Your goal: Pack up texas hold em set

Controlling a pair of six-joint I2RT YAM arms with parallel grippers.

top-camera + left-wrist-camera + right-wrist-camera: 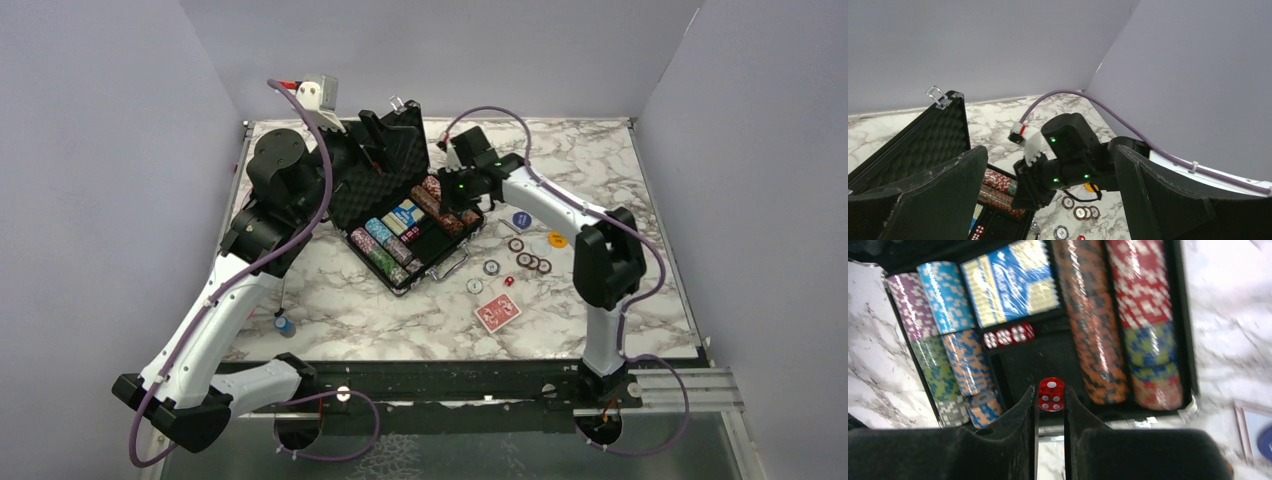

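1. Briefcase point(398, 165) lies open at the middle of the marble table point(640, 180). Its foam-lined lid stands up toward 12 o'clock, and the metal handle point(452, 264) is on its 5 o'clock edge.
2. In your right wrist view, the tray holds rows of poker chips point(1098, 315) in purple, blue, green, orange and red. A shrink-wrapped deck point(1008, 285) printed in blue and yellow sits at the tray's 12 o'clock side, and its lettering is too blurred to read. A row of red dice point(1009, 335) sits in a slot at 6 o'clock from that deck.
3. Your right gripper point(1050, 390) pinches a single red die point(1051, 396) between its fingertips, over the dark middle compartment of the tray. White pips show on the die.
4. Your left gripper point(1050, 150) is spread wide and holds nothing. The lid is at its 6 o'clock, but you cannot tell whether a finger touches it.
5. Out on the marble at 3 to 4 o'clock from the case lie several loose chips point(530, 261), a blue disc point(520, 220), an orange disc point(557, 239) and a loose die point(508, 281). The mark on the blue disc is too small to read.
6. Red-backed cards point(497, 312) lie at 5 o'clock from the case.
7. A blue-tipped tool point(285, 324) rests at 8 o'clock from the case.
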